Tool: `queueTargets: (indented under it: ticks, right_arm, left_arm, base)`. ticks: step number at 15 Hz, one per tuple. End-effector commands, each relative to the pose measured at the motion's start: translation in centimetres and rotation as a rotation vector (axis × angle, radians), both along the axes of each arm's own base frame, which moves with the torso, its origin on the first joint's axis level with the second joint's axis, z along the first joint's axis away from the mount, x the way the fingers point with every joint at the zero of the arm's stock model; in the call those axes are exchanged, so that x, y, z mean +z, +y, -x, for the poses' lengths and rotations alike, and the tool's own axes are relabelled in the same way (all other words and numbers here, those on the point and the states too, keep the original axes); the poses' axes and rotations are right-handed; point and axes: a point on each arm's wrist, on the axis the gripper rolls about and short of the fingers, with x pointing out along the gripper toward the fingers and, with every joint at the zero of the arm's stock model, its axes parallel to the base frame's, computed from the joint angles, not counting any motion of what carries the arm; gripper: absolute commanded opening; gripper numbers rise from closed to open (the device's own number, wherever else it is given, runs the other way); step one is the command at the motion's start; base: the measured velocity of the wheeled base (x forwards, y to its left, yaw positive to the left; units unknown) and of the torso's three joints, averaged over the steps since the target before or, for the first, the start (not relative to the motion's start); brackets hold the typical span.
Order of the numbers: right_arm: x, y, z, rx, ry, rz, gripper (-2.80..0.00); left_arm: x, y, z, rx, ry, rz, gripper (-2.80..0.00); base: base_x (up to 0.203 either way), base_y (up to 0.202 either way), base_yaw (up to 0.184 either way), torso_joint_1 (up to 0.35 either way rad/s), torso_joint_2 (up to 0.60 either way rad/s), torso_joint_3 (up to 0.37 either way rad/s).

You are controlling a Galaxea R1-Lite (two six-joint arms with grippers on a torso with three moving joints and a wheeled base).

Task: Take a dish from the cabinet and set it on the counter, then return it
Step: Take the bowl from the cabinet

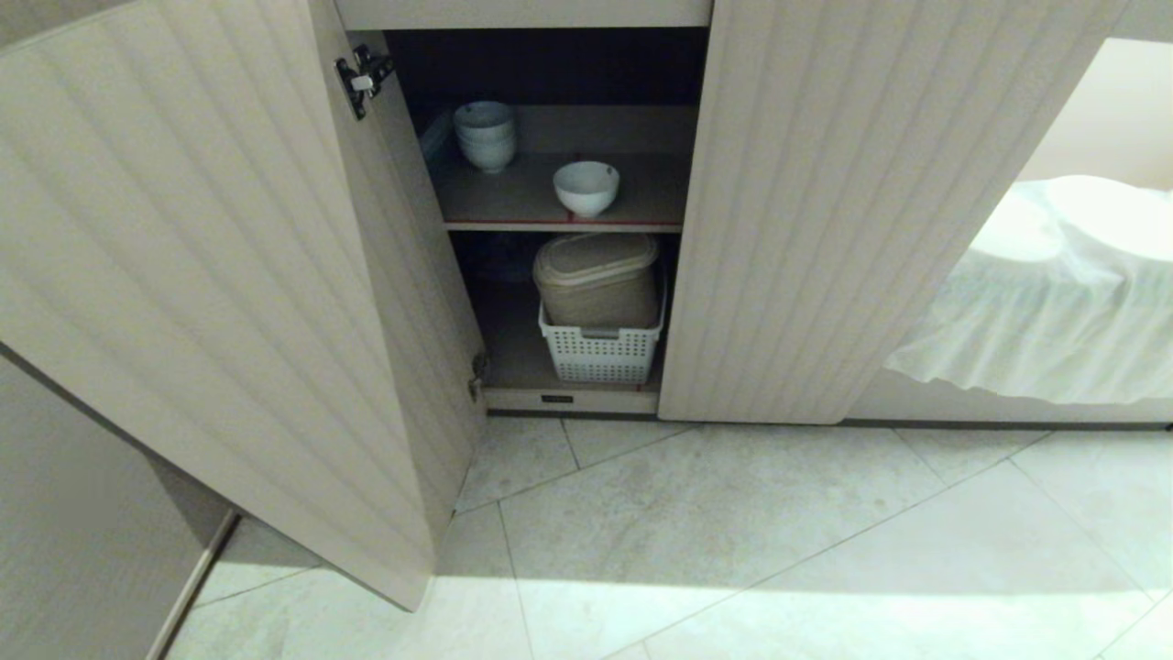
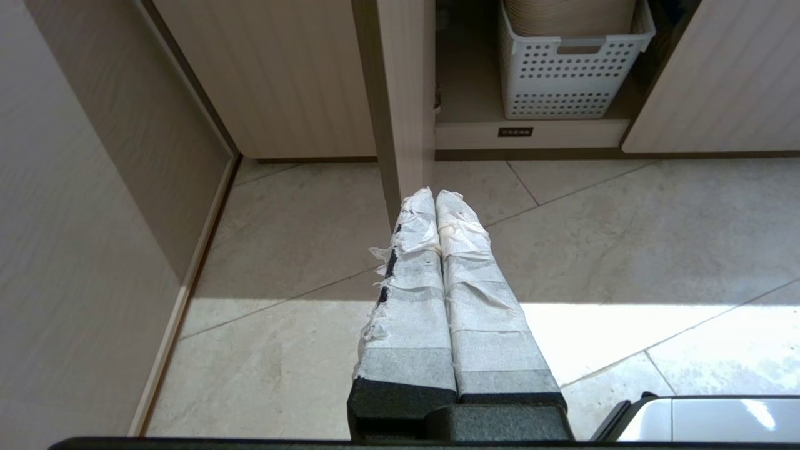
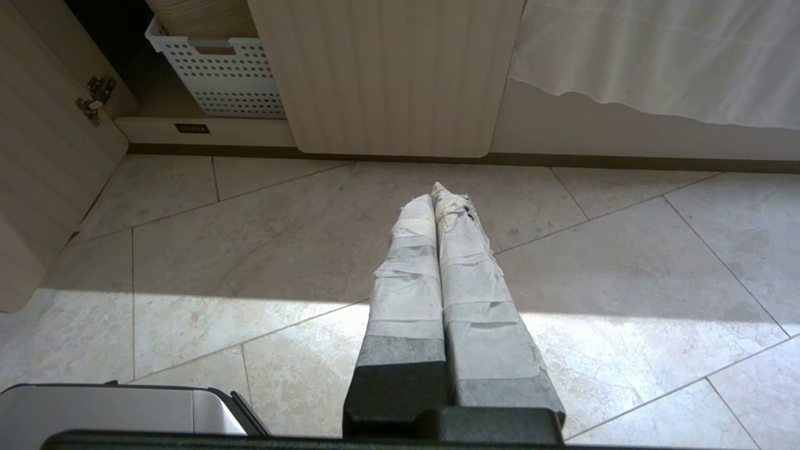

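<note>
The cabinet (image 1: 779, 211) stands with its left fluted door (image 1: 183, 275) swung wide open and its right door closed across the front. On its upper shelf (image 1: 513, 197), near the red-taped front edge, sits the dish (image 1: 586, 187), a single small white bowl. The counter is out of view. Neither arm shows in the head view. My left gripper (image 2: 435, 195) hangs shut over the floor tiles in front of the open door's edge, holding nothing. My right gripper (image 3: 434, 192) is shut and empty too, over the floor before the closed door.
A stack of white bowls (image 1: 485, 134) stands at the shelf's back left. Below, a white perforated basket (image 1: 600, 348) holds a beige lidded container (image 1: 597, 275). A white cloth (image 1: 1054, 293) drapes the opening to the right. Tiled floor (image 1: 733, 541) lies in front.
</note>
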Motion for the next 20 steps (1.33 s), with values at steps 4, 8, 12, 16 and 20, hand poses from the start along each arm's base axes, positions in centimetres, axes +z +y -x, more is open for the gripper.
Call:
queueTargets:
  ticks: [4, 8, 12, 16, 20]
  right_arm:
    - [0.0, 0.0, 0.0, 0.001, 0.0, 0.0, -2.8]
    - [0.0, 0.0, 0.0, 0.0, 0.0, 0.0, -2.8]
    - [0.0, 0.0, 0.0, -0.001, 0.0, 0.0, -2.8]
    - [0.0, 0.0, 0.0, 0.0, 0.0, 0.0, -2.8]
    - [0.0, 0.0, 0.0, 0.0, 0.0, 0.0, -2.8]
  left_arm:
    - [0.0, 0.0, 0.0, 0.001, -0.001, -0.003, -2.8]
    - [0.0, 0.01, 0.0, 0.004, -0.001, 0.002, -2.8]
    - [0.0, 0.01, 0.0, 0.004, -0.001, 0.0, -2.8]
    - [0.0, 0.01, 0.0, 0.004, -0.001, 0.002, -2.8]
    - [0.0, 0.01, 0.0, 0.004, -0.001, 0.003, -2.8]
  base:
    - [0.0, 0.0, 0.0, 0.0, 0.0, 0.0]
    - [0.0, 0.0, 0.0, 0.0, 0.0, 0.0]
    - [0.0, 0.0, 0.0, 0.0, 0.0, 0.0]
    - [0.0, -0.062, 0.002, 0.002, 0.0, 0.002]
    - [0.0, -0.196, 0.0, 0.0, 0.01, 0.002]
